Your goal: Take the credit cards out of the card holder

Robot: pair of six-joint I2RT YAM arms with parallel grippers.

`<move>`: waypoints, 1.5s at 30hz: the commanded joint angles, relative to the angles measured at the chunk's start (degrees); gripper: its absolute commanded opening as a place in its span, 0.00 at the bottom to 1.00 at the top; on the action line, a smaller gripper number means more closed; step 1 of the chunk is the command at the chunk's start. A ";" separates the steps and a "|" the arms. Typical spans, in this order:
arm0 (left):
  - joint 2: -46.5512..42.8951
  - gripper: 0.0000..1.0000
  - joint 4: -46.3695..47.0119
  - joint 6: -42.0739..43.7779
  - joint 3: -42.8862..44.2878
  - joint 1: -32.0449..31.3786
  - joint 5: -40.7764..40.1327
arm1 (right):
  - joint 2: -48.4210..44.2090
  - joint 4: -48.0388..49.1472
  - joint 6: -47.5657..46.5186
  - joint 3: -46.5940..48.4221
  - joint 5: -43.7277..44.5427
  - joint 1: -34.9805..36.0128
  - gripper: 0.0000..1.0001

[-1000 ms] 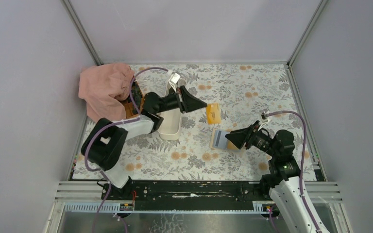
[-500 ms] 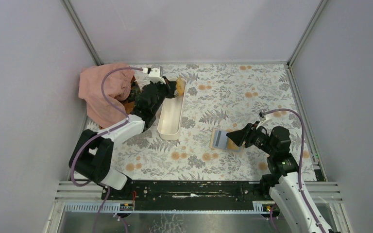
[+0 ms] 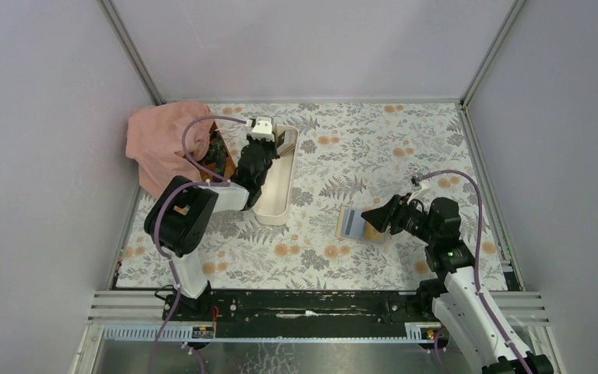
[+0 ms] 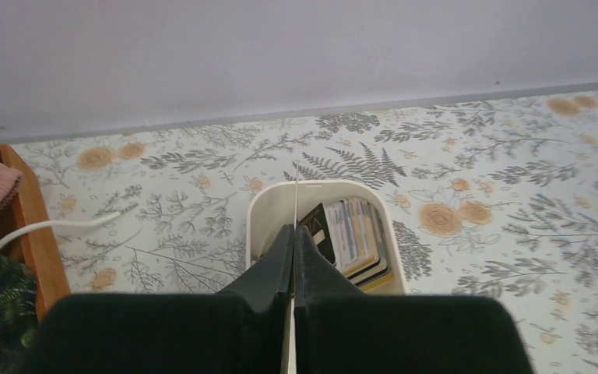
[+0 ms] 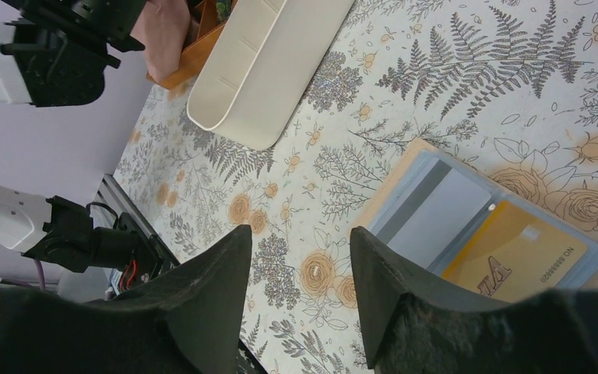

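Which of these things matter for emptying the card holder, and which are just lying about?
Job: card holder; grey card and yellow card inside it; stack of cards in the white tray; card edge pinched in the left gripper.
Lying about: pink cloth; wooden box.

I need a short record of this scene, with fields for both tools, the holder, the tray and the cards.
left tool: shut, above the tray's far end
right tool: open, empty, beside the holder
holder: lies open and flat
cards in holder: grey card, yellow card
tray: white, holds a stack of cards
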 commanded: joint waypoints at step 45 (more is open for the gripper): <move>17.93 0.55 6.91 13.35 13.40 3.26 5.72 | 5.34 8.46 0.35 -1.02 -1.34 -0.12 0.55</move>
